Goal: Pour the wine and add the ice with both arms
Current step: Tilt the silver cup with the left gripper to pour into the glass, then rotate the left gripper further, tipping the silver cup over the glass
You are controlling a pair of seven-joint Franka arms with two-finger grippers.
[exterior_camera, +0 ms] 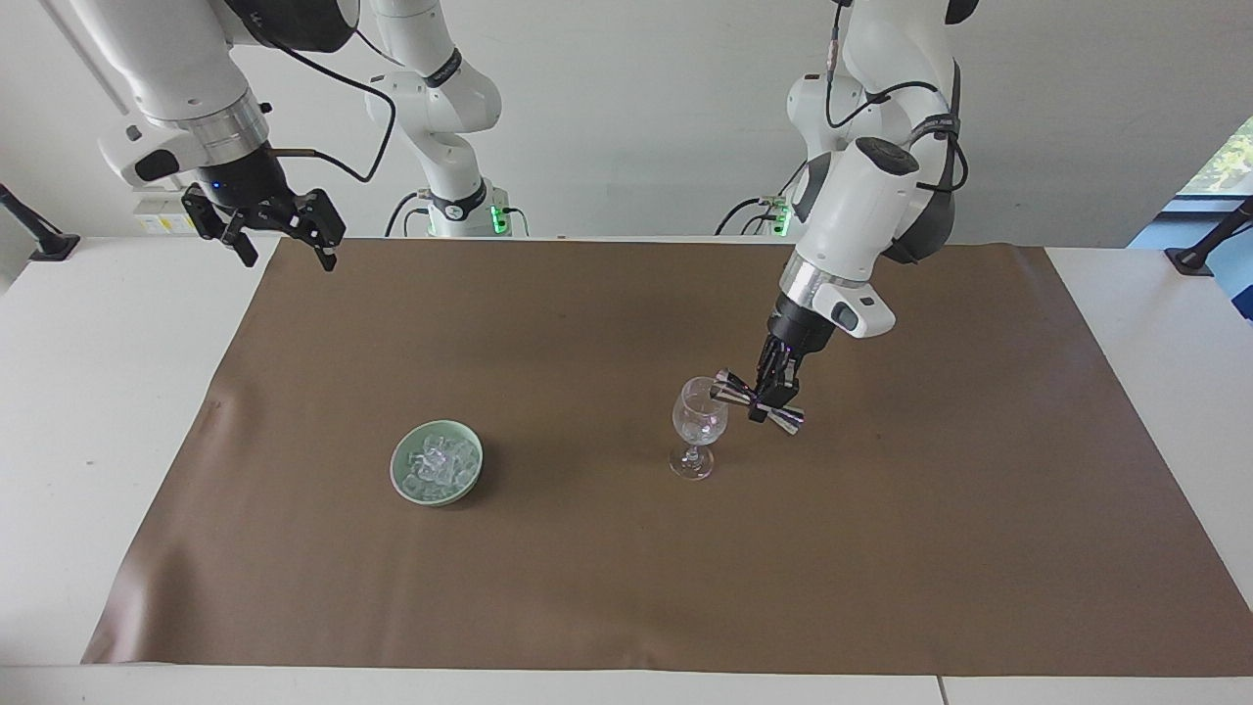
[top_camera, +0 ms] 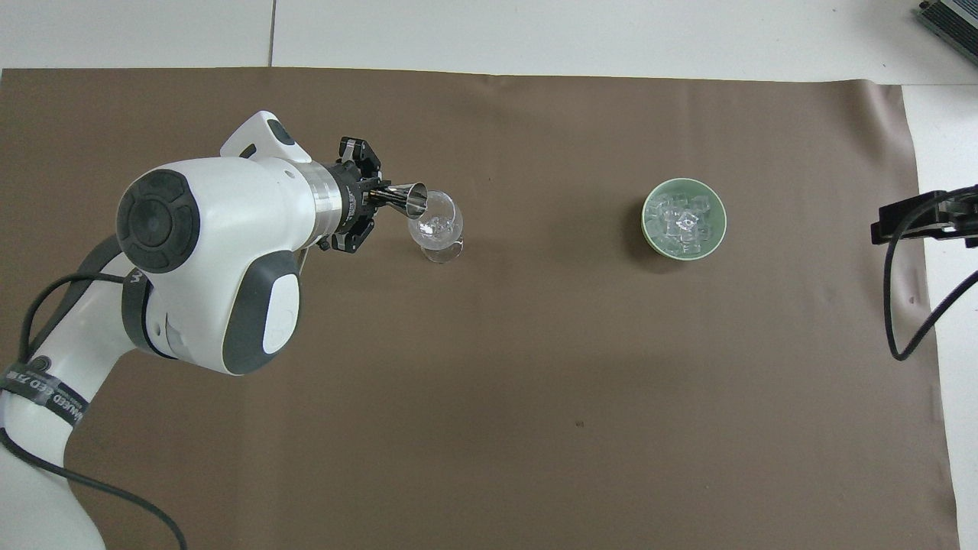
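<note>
While the overhead view shows only an edge of the right gripper point(top_camera: 924, 218), the facing view shows it whole, fingers spread wide, waiting above the table's corner. The left gripper point(exterior_camera: 770, 394), angled down, clamps a steel jigger point(exterior_camera: 759, 400) tipped over the wine glass point(exterior_camera: 699, 423). Ice point(exterior_camera: 438, 462) fills the green bowl point(exterior_camera: 403, 487), toward the right arm's end.

The desk point(exterior_camera: 117, 411) was white, overlaid by a plain matte brown sheet point(exterior_camera: 626, 587) without pattern. The bowl point(exterior_camera: 401, 482) was pale green; the ice point(exterior_camera: 439, 464) in it was clear and colourless. The wine glass point(exterior_camera: 699, 423) was transparent. The jigger point(exterior_camera: 759, 401) was mirror-bright silver. Both arms were glossy white with dark grey joint caps, silver wrist rings and black cables; the left gripper point(exterior_camera: 770, 399) and right gripper point(exterior_camera: 284, 257) were black. Green lamps point(exterior_camera: 499, 217) glowed at the arm bases. The wall point(exterior_camera: 626, 117) was off-white.
</note>
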